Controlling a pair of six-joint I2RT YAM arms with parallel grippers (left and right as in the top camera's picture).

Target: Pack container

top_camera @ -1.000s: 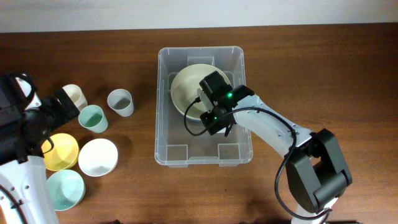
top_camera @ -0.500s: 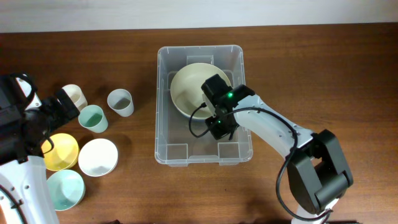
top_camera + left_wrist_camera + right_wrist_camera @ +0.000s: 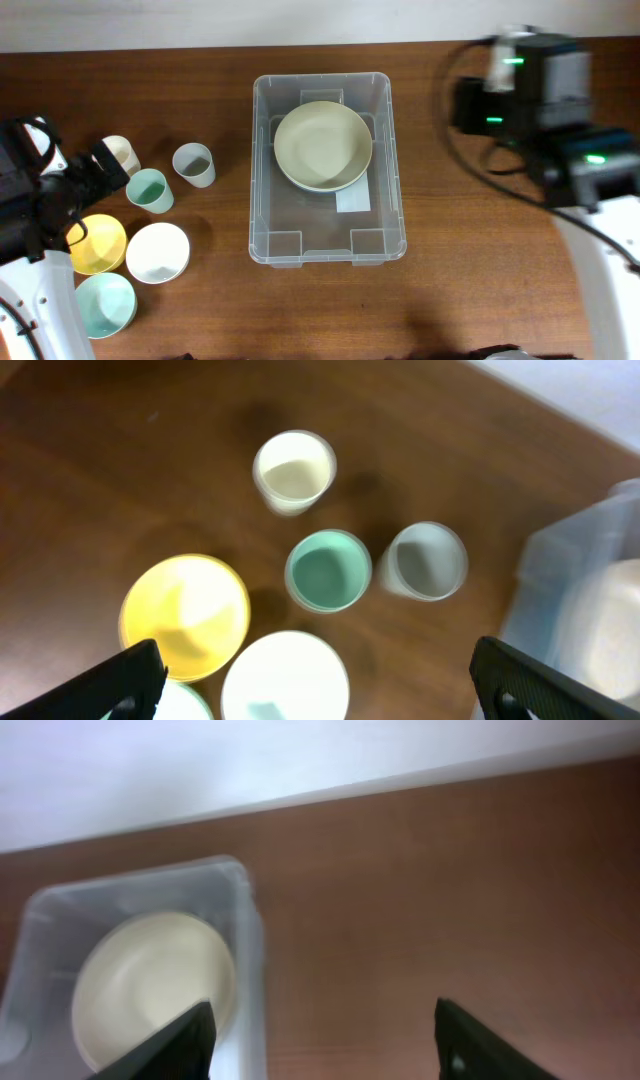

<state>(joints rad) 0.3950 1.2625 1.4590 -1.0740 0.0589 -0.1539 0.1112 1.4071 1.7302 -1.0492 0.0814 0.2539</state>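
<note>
At the middle of the desk (image 3: 480,300), seen from overhead, the container (image 3: 262,205) stands upright and open. It is a clear rectangular bin with rounded corners and a moulded rim, and a white label (image 3: 356,201) shows through its base. We count one cream bowl (image 3: 323,146) lying inside, toward the bin's 12 o'clock end; the 6 o'clock half of the base is bare. Out at 9 o'clock six pieces stand on the wood: a cream cup (image 3: 120,154), a grey cup (image 3: 193,164), a green cup (image 3: 149,189), a yellow bowl (image 3: 97,243), a white bowl (image 3: 157,252) and a pale green bowl (image 3: 104,304). We judge the packing barely begun, with one piece in and six to go. The left arm (image 3: 40,200) sits beside that cluster. The right arm (image 3: 545,80), blurred, is at 2 o'clock, well apart from the bin.

From the left wrist, the left end effector (image 3: 315,660) is spread wide with nothing between its fingers, above the cups and bowls. A corner of the container shows at 3 o'clock.

From the right wrist, the right end effector (image 3: 322,1020) is likewise spread wide and empty over bare wood. The container lies at 8 o'clock, its walls see-through and hazy, with the cream bowl resting inside.
</note>
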